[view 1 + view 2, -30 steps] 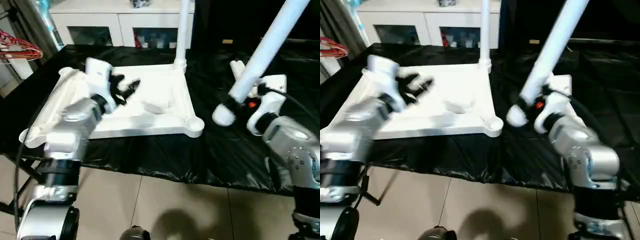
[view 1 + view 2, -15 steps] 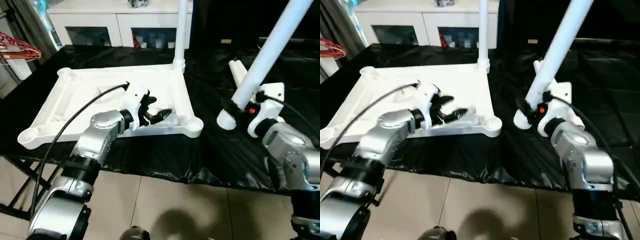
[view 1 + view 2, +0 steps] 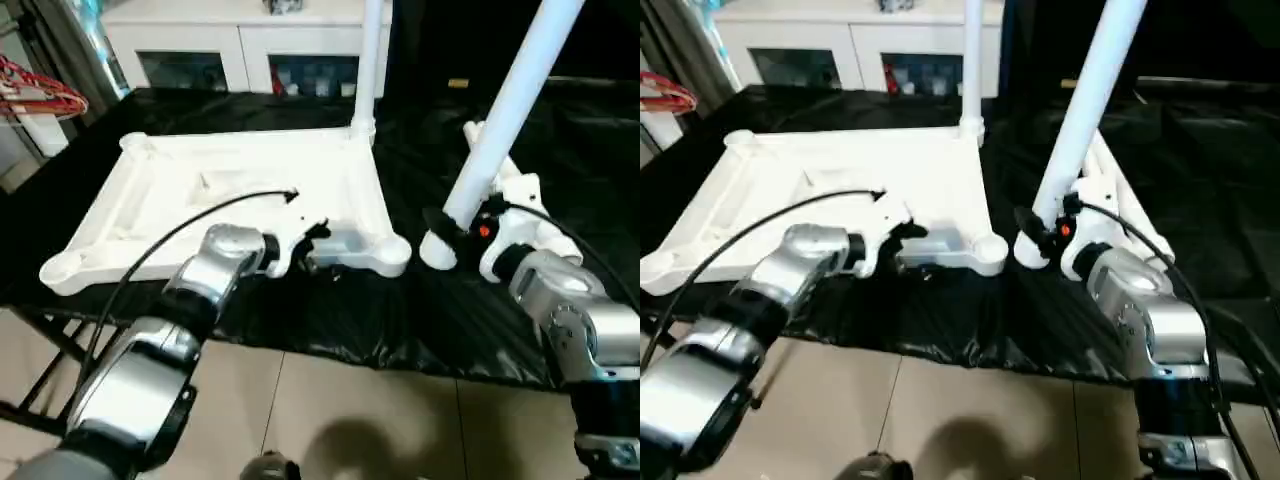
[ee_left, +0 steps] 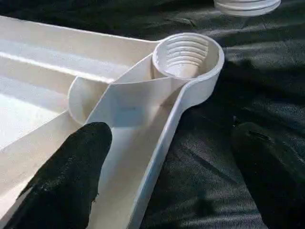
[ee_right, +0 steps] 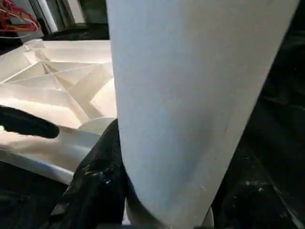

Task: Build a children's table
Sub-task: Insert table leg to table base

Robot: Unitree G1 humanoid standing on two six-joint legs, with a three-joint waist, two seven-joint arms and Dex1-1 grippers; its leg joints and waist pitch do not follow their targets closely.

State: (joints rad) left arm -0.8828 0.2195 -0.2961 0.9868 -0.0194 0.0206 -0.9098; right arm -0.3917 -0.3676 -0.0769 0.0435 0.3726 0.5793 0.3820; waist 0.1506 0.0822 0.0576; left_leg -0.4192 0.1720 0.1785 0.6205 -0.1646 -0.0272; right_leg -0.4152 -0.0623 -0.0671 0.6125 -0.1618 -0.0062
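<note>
Left wrist view looks close at the top's (image 4: pixel 143 109) near corner: a threaded socket (image 4: pixel 187 56) at the end of the rim, with the left gripper's (image 4: pixel 167 181) fingers (image 4: pixel 66 176) spread wide, one over the inner rib, the other over the black cloth (image 4: pixel 209 157) outside the edge, neither clearly touching. Head views show what that one lacks: the top lies upside down in the left half of the frame, a leg (image 3: pixel 366 60) already upright in its far right corner, and spare legs (image 3: pixel 520 185) lying on the cloth behind the right gripper (image 3: pixel 462 222). Right wrist view has the held leg (image 5: pixel 190 105) pinched between black fingers (image 5: pixel 95 186); in the head views it slants up to the upper right, its thick end just beside the socket, apart from it. Cloth between top and right arm is open; a cabinet (image 3: pixel 250 50) runs along the frame's upper edge
</note>
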